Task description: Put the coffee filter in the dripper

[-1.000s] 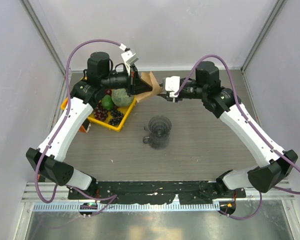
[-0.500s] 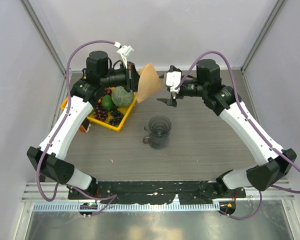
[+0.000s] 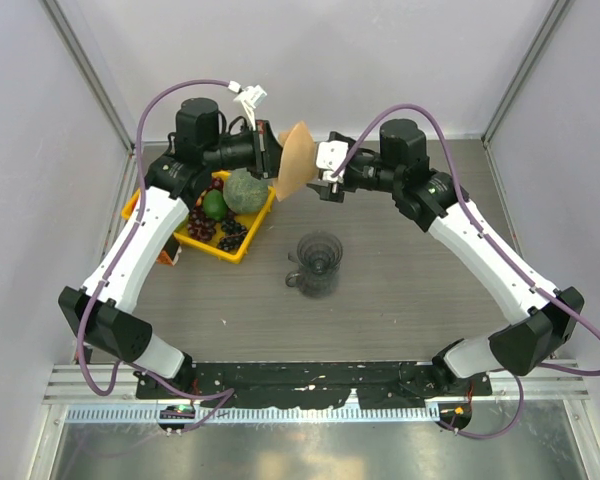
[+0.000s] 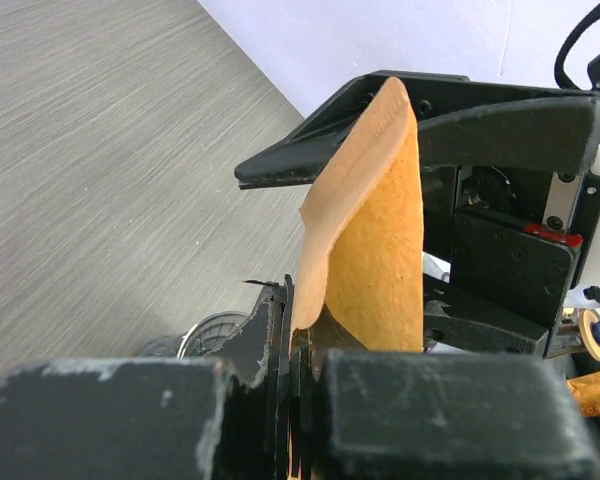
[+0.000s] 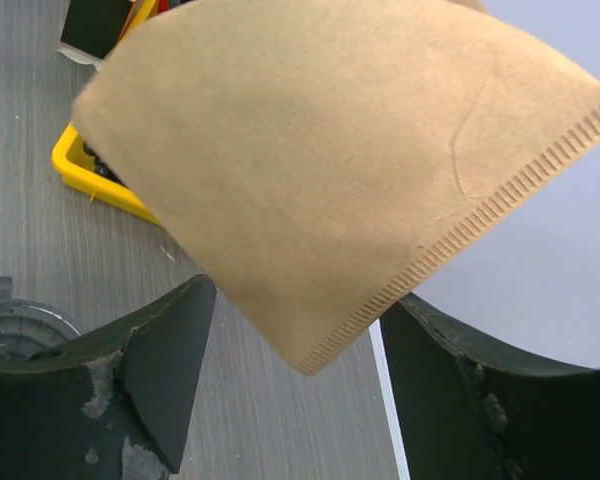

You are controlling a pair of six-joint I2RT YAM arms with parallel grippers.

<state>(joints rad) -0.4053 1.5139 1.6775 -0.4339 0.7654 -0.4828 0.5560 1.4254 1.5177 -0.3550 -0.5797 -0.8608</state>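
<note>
Top view: clamped in the left gripper (image 3: 272, 160), the filter (image 3: 296, 162), raised off the table and standing on edge, long axis running roughly 12 to 6. Just at its 3 o'clock, the right gripper (image 3: 321, 178), jaws apart. At 6 o'clock from both, well apart and down on the table, the dripper (image 3: 319, 262), upright with its handle toward 8. Right gripper slightly the nearer to it, by the look of things.

Left wrist: fingers pressed together on the filter's narrow end, the fan rising away toward the right gripper's black fingers (image 4: 500, 115). Dripper rim glimpsed below, toward 7.

Right wrist: filter's wide crimped edge dipping between the spread fingers, no contact visible. Likely a handover or spreading of the cone before any lowering toward 6. Yellow tray (image 5: 88, 165) behind, at 10.
</note>
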